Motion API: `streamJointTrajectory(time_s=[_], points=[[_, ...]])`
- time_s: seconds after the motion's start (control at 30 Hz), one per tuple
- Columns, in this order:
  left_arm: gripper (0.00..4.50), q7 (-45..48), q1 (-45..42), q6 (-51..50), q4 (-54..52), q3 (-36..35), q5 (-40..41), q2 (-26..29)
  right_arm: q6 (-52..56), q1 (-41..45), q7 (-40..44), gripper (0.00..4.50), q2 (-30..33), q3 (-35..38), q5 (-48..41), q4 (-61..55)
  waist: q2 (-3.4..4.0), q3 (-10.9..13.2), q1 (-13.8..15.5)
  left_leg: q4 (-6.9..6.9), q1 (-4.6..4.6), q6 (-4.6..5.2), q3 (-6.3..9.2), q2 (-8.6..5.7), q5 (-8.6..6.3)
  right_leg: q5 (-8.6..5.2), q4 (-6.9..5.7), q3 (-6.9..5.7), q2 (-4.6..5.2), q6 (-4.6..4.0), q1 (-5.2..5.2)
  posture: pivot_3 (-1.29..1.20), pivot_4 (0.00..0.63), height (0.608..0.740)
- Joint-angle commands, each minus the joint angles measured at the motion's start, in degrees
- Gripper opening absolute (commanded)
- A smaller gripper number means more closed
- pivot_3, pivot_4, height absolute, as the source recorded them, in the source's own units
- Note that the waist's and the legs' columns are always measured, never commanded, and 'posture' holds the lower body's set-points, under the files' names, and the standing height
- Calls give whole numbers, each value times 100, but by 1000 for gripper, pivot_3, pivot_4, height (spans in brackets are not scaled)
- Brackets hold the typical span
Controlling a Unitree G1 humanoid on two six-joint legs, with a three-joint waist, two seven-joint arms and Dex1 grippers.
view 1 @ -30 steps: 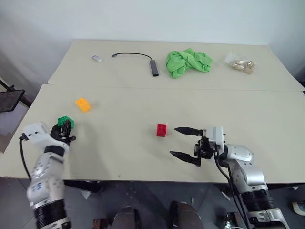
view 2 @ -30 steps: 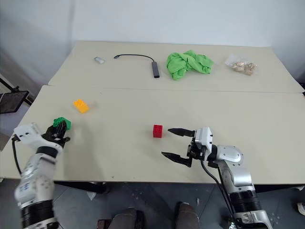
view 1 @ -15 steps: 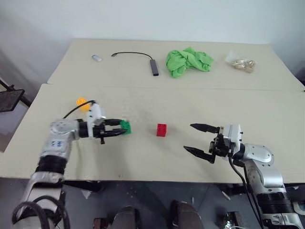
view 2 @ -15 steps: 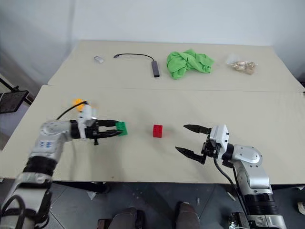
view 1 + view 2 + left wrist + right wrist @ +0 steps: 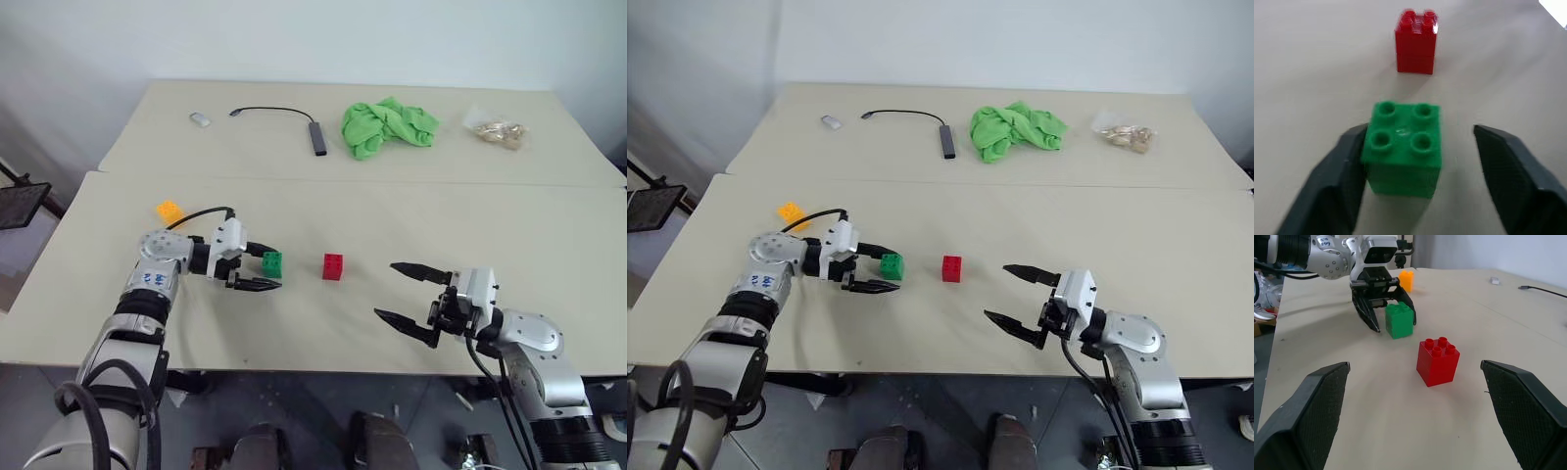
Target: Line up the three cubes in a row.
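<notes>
Left wrist view: green cube sits upright on the table, studs up, between the two black fingers of the left gripper. One finger touches or nearly touches its side; the other stands clear w/ a visible gap, so the jaws are apart, not clamped on it. Red cube stands just beyond the green one, also upright, w/ bare table between them.

Left eye view: green cube just left of the red cube, roughly level w/ it across the near table. Orange-yellow cube lies further left and farther back, near the left arm's elbow, well apart from the other two, so not in line w/ them.

Right gripper is right of the red cube, not touching it, jaws spread wide, nothing between them.

Far table: green cloth, black cable w/ adapter, small grey-white oblong object, clear bag.
</notes>
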State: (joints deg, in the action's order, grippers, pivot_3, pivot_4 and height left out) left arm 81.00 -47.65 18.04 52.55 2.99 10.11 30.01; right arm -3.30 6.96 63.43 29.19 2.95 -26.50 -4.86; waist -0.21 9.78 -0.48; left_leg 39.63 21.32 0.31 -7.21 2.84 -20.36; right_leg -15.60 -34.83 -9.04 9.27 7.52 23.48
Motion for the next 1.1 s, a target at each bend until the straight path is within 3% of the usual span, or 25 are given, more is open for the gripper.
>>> streamJointTrajectory(time_s=[0.03,0.17,0.3,0.37,0.5,0.6,0.73,0.83,1.1], points=[[4469,-251,580,-387,-1106,-609,508,422,34,88,42,4500,-38,-51,-137,-184,-1,1,-42,-1,0,0,2,0,0,0,-3,0,0,0,1,0,150,740],[4469,-1046,2473,-1106,-3048,-1626,949,1073,118,366,223,4500,-93,-196,-194,5,3,3,-217,-19,-16,-2,23,3,-1,0,-8,8,0,0,4,0,150,740],[4469,-1999,4230,-1843,-4501,-2698,1360,1080,45,636,375,4500,-189,-250,-234,250,1,10,-188,-21,-14,-2,33,3,-1,0,-7,5,5,-1,4,0,150,740],[4469,-2561,4752,-2016,-4936,-3143,1490,876,26,767,388,4500,-270,-232,-275,348,1,12,-99,-13,-14,0,43,2,-2,0,-6,6,9,0,1,0,150,740],[4469,-4828,5730,-2013,-5602,-4677,1789,-523,-75,1239,302,4500,-635,-165,-409,604,0,15,-50,5,-14,8,60,-1,-6,0,-4,10,19,0,-11,0,150,740],[4469,-5333,6104,-2076,-6094,-4714,1803,-1066,-301,1336,274,4500,-756,-120,-316,675,-6,12,-21,6,-14,7,69,-1,-8,1,-16,1,21,0,-11,0,150,740],[4469,-5789,6152,-2317,-6744,-4243,1743,-1402,-354,1392,290,4500,-724,-127,-289,726,-8,11,112,26,-4,8,44,-4,-9,1,-18,-5,21,0,-14,0,150,740],[4469,-5837,5670,-2440,-6539,-3893,1612,-1148,-315,1390,302,4500,-661,-129,-285,704,-8,11,132,34,-6,9,44,-4,-10,-1,-17,4,21,-5,-16,0,150,740],[4469,-5750,3040,-2815,-3998,-2820,869,89,-114,1229,210,4500,-573,-202,-256,420,-8,10,58,29,-4,3,23,-2,-8,-3,-32,-5,12,-9,-6,0,150,740]])
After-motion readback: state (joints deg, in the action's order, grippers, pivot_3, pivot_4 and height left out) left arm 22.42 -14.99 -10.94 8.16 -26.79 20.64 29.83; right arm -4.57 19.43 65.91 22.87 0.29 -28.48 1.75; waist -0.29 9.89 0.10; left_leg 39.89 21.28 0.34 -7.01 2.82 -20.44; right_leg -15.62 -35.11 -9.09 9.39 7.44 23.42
